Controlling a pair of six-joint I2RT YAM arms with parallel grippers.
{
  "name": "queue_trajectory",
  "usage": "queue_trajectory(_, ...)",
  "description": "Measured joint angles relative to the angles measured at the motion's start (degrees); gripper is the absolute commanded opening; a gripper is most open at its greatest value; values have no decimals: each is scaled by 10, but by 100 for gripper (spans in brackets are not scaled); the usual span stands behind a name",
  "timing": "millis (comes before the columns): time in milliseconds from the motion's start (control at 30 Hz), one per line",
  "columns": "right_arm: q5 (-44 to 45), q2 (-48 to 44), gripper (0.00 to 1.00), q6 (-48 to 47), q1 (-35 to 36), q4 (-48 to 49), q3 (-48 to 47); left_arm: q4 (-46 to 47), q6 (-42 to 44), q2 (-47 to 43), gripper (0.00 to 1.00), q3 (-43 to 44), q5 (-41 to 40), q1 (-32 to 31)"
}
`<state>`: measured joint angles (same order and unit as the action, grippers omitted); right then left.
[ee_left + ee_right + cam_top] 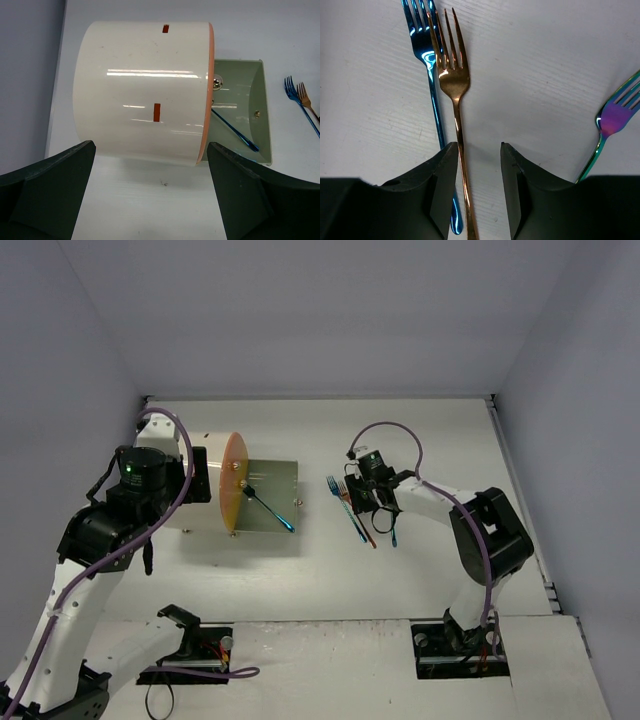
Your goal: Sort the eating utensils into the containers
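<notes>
Three forks lie side by side on the table: a blue fork (422,50), a copper fork (452,75) and an iridescent purple fork (612,117). In the top view they are the blue fork (345,502), the copper fork (360,515) and the iridescent fork (393,531). My right gripper (478,147) is open low over them. The copper fork's handle runs between its jaws, close to the left finger (437,170). A cream drum cabinet (140,90) has a grey-green drawer (260,75) slid out, with a blue utensil (235,131) inside. My left gripper (150,200) is open and empty beside the drum.
The cabinet (185,495) has an orange round front (233,483) with a brass knob (217,83), and its drawer (285,480) reaches toward the forks. Walls close the table at the back and sides. The left arm (135,480) hangs over the cabinet.
</notes>
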<state>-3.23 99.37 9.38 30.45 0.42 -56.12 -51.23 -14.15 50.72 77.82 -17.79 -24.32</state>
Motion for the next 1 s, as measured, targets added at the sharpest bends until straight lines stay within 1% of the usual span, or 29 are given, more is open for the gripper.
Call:
queue_trajectory(200, -3, 12, 36, -8, 4, 4, -11, 0, 0, 5, 93, -1, 0, 0)
queue_trajectory(333, 0, 27, 32, -10, 4, 8, -12, 0, 0, 11, 93, -2, 1, 0)
queue_trajectory(400, 1, 28, 28, -9, 4, 10, -13, 0, 0, 14, 93, -2, 1, 0)
queue_trajectory(433, 2, 29, 22, -9, 4, 11, -13, 0, 0, 15, 93, -2, 1, 0)
queue_trajectory(467, 4, 29, 14, -9, 4, 12, -13, 0, 0, 16, 93, -2, 1, 0)
queue_trajectory(533, 10, 30, 5, -9, 4, 13, -13, 0, 1, 17, 93, -2, 2, 0)
queue_trajectory(600, 19, 31, 0, -11, 4, 14, -13, 0, 1, 17, 93, -2, 2, 0)
queue_trajectory(833, 33, 30, 0, -24, 2, -4, -31, 0, 3, 17, 93, -2, 1, 0)
queue_trajectory(933, 29, 27, 0, -31, 4, -24, -70, 0, 3, 17, 93, -2, 1, 0)
queue_trajectory(1000, 23, 20, 0, -32, 7, -39, -114, 0, 3, 17, 93, -2, 1, 0)
